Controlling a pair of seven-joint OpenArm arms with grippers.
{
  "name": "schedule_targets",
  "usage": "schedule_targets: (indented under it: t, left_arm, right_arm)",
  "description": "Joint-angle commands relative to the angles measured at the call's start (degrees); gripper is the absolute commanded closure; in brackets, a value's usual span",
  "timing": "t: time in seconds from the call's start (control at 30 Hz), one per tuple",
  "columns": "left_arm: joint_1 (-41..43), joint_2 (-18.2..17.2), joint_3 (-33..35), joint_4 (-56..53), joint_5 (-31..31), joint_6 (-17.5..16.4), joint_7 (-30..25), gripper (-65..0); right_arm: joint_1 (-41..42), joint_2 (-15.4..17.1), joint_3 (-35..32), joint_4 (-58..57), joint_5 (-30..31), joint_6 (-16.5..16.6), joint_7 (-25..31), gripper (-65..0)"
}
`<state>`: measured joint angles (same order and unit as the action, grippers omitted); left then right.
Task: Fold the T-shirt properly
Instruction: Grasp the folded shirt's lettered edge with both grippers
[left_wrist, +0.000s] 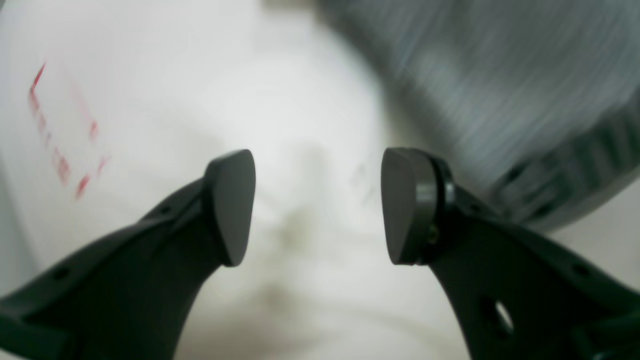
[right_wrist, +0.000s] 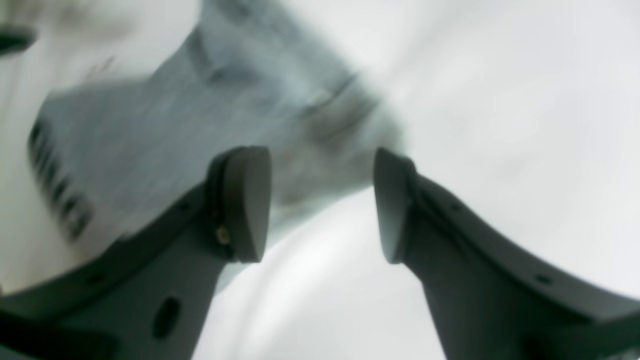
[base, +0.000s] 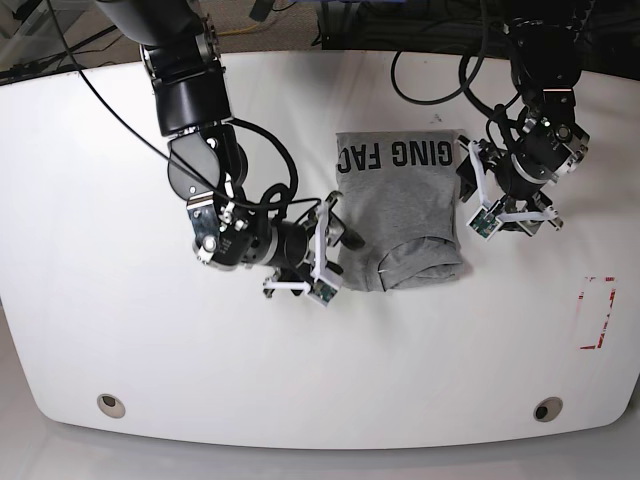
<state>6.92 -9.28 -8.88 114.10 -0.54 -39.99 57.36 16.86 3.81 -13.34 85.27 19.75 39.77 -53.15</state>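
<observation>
T-shirt (base: 403, 212): folded mid-worktop (base: 120, 340), lettering along far edge | left tool (left_wrist: 318, 206): jaws apart, empty, beside shirt | right tool (right_wrist: 322, 204): jaws apart, empty, at shirt's opposite edge

Light is bright and even from above; the white table (base: 120, 330) nearly blows out, with mild glare near its centre. Shadows are soft and short — small dark patches under the arms. The base view is sharp, its edges bowed by a wide lens. Both wrist views smear badly: the T-shirt (right_wrist: 165, 120) streaks with blur, while the fingers (left_wrist: 232, 205) stay crisp.
</observation>
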Motion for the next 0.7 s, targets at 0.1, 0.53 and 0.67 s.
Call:
schedule_targets:
  t: [0.1, 0.53, 0.67]
  left_arm:
    - [-3.27, 6.25, -0.21, -1.09, -0.04, -0.01, -1.06, -37.2]
    - [-3.62, 5.63, -0.13, -19.03, 0.05, -0.01, -5.63, -37.2]
    - [-3.62, 3.61, -0.21, -20.26, 0.05, -0.01, -8.0, -37.2]
  right_arm:
    - [-4.34, -0.25, -0.15, 3.03, 0.96, 0.23, 0.71, -30.6]
    - [-9.87, -0.08, -0.24, -2.15, 0.34, 0.23, 5.1, -30.6]
    - [-9.7, 1.24, -0.33, -7.69, 0.34, 0.23, 10.02, -30.6]
